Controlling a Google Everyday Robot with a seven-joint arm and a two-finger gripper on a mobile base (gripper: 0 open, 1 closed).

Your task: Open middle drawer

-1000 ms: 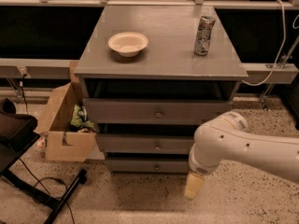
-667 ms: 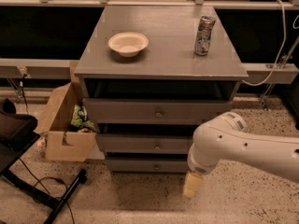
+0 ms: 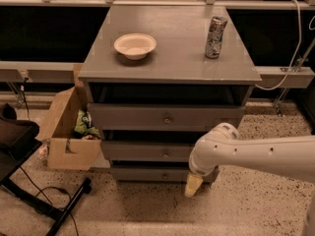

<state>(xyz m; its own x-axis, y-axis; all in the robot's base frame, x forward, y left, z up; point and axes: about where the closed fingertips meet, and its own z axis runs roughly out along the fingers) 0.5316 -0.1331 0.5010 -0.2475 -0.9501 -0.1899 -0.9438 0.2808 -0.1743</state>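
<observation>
Gripper (image 3: 193, 185) has shifted a bit left and down since a second ago, and the white arm (image 3: 256, 154) has slid left with it; cabinet and the items on top are unchanged.

Camera view: grey cabinet (image 3: 172, 76) sits centre frame, seen from the front and above. The middle drawer (image 3: 142, 150) is the second front down on the cabinet, with a dark gap above it and a small round knob (image 3: 166, 153) at its centre. The top drawer (image 3: 128, 116) is above it and the bottom drawer (image 3: 147, 173) below.

The arm comes in from the right of the cabinet, and its rounded joint covers the right end of the middle drawer front. The gripper hangs off that joint, pointing down, at the cabinet's lower right front corner, over the right end of the bottom drawer and just above the floor. It is well right of and below the knob, not touching it. Whether the gripper is spread or closed cannot be told; it holds nothing visible.

On the cabinet's top surface, a cream bowl (image 3: 135, 45) is left of centre and a can (image 3: 215, 37) stands upright toward the right. An open cardboard box (image 3: 64, 151) with bagged stuff inside sits on the floor against the cabinet's left side. A black stand (image 3: 49, 208) is further left of the cabinet.
</observation>
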